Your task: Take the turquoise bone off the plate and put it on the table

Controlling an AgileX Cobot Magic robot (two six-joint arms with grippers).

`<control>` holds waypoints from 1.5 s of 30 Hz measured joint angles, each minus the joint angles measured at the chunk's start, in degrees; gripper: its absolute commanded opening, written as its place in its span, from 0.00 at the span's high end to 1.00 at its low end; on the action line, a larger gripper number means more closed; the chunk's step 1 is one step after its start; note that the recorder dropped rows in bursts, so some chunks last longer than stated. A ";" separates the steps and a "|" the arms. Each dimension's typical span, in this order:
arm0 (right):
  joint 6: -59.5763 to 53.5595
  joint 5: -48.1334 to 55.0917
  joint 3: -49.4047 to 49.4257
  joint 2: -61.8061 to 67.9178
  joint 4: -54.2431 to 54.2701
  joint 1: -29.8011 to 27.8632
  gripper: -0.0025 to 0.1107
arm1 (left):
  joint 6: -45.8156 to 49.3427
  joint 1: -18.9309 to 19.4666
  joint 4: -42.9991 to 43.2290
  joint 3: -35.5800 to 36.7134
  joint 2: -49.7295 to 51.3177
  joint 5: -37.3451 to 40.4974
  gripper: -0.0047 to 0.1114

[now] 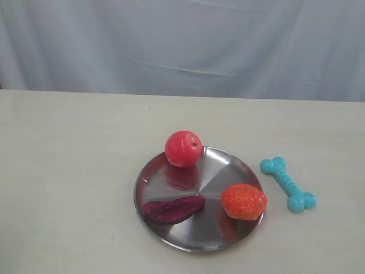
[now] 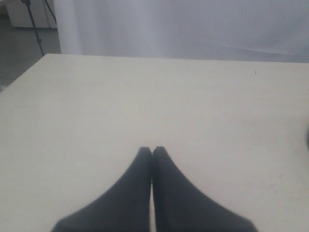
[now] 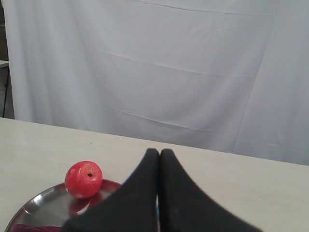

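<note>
The left claw (image 2: 152, 151) is hanging over bare tabletop (image 1: 68, 171), its two fingers pressed together on nothing. Further right the plate (image 1: 211, 171) is carrying a purple piece (image 1: 174, 209), a red ball (image 1: 183, 148) and an orange-red strawberry (image 1: 243, 201). The turquoise bone (image 1: 287, 184) is not on it: it is lying flat on the tabletop just right of the rim, not touching. Its long axis is running diagonally, the far knob sitting nearer the plate and the near knob angling away to the right. It is looking light, rubbery and slightly yielding. The ribbed middle shaft, pinched across its width, is likely offering the surest hold. The right claw (image 3: 160, 152) is also closed and empty.
</note>
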 measured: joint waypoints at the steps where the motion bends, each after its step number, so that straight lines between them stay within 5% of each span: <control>1: 0.00 0.00 0.00 0.00 0.00 0.00 0.98 | 0.00 0.00 0.00 0.00 0.00 0.00 0.96; 17: 0.21 -0.93 0.97 -4.15 -4.32 0.00 0.98 | 0.00 0.00 0.00 0.00 0.00 0.00 0.96; 36: 7.82 -13.85 24.75 -4.13 -5.08 0.00 0.98 | 0.00 0.00 0.00 0.00 0.00 0.00 0.96; 45: 7.95 -12.45 27.00 -4.13 -5.63 0.00 0.98 | 0.00 0.00 0.00 0.00 0.00 0.00 0.96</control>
